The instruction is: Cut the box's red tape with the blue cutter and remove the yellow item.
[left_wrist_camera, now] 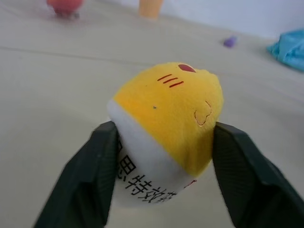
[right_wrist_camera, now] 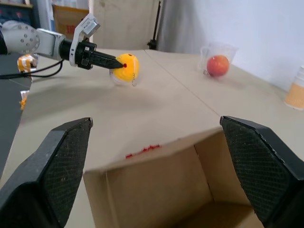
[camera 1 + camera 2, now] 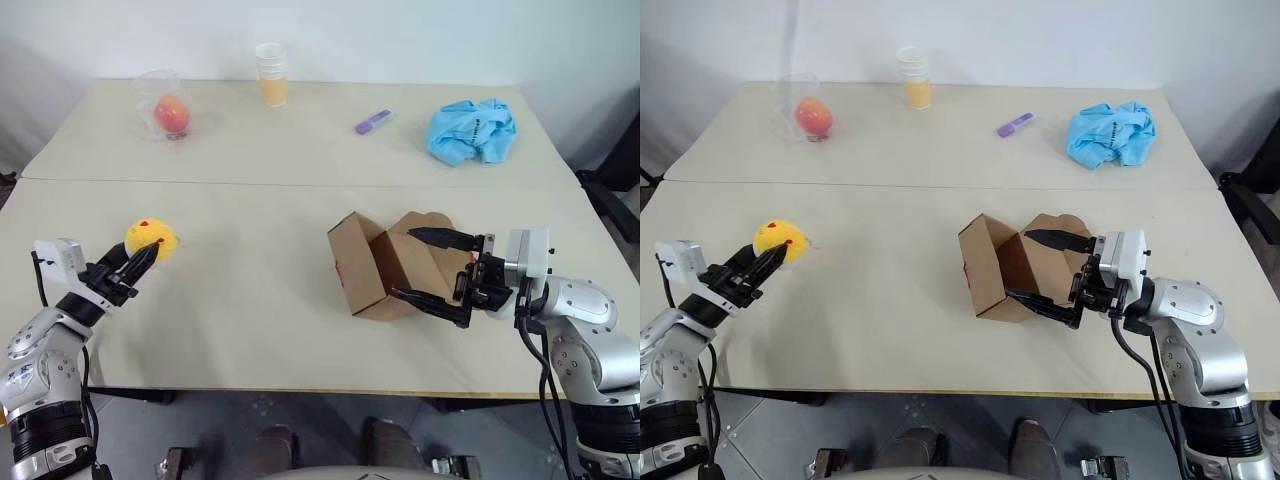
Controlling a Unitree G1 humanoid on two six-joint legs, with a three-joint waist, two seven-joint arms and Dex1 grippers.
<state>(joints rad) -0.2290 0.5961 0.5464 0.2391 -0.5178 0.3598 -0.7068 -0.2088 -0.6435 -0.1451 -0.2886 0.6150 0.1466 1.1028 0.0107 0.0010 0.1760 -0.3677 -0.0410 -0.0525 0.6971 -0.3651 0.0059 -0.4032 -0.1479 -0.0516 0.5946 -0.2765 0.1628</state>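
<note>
Ball out of the box, set down at the table's left edge

Head views: the left gripper (image 3: 143,258) reaches level to the yellow ball (image 3: 152,238), which rests on the table (image 3: 250,290) well apart from the box (image 3: 385,262), probably so the emptied carton stays clear. The box lies tipped with flaps open, a trace of red tape (image 3: 340,270) on its left side; the right gripper (image 3: 440,270) moves above it, its fingers spread wide. Left wrist view: both fingers (image 1: 90,180) flank the ball, jaws parted; whether they press it cannot be told. Right wrist view: open fingers (image 2: 57,161) frame the box's empty interior.
</note>
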